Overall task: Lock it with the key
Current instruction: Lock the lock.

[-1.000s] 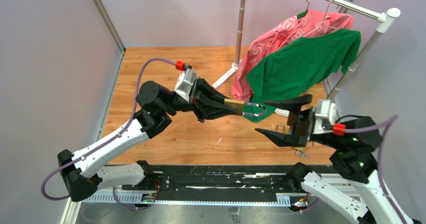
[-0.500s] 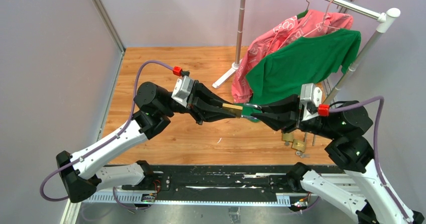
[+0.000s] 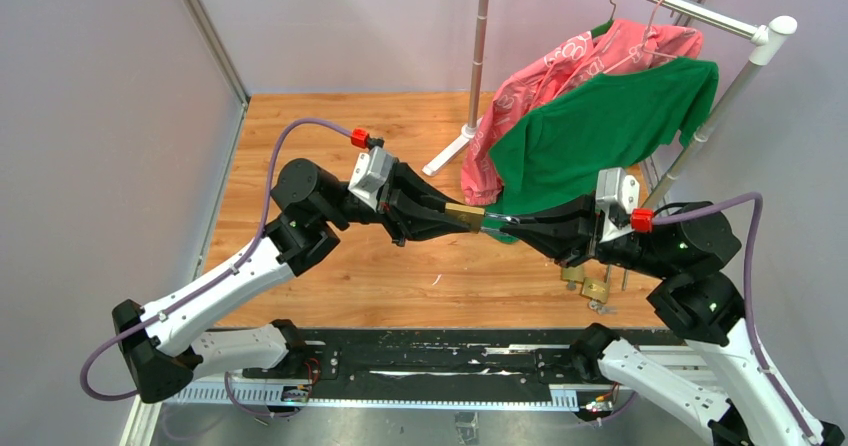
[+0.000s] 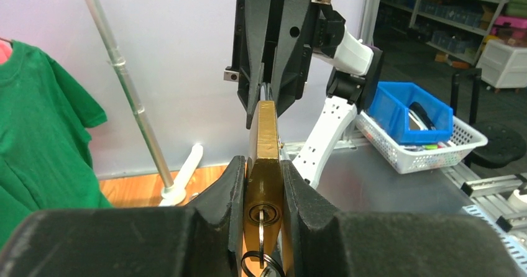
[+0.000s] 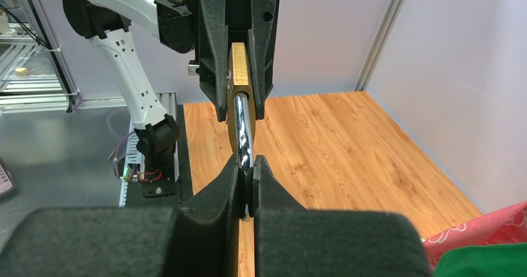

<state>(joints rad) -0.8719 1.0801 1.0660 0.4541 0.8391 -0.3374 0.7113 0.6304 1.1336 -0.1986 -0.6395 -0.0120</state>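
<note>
A brass padlock (image 3: pixel 463 213) is held in the air over the wooden table, with my left gripper (image 3: pixel 455 216) shut on its body. In the left wrist view the padlock (image 4: pixel 267 134) sits between the black pads, and a key (image 4: pixel 261 230) stands in its keyhole with a black ring (image 4: pixel 252 266) hanging below. My right gripper (image 3: pixel 510 224) meets it from the right, shut on the silver shackle (image 5: pixel 242 125). The right wrist view shows the right gripper (image 5: pixel 248 168) pinching the shackle's curve, with the brass body (image 5: pixel 237 66) beyond in the left fingers.
A second brass padlock (image 3: pixel 593 288) with keys lies on the wooden table (image 3: pixel 330 156) under my right arm. A clothes rack (image 3: pixel 480 46) at the back right carries a pink shirt (image 3: pixel 560 66) and a green shirt (image 3: pixel 600 126). Grey walls enclose the table.
My right gripper was open and off to the right; it swung left to the padlock and shut on the shackle. The left gripper kept holding the body, nearly still.
</note>
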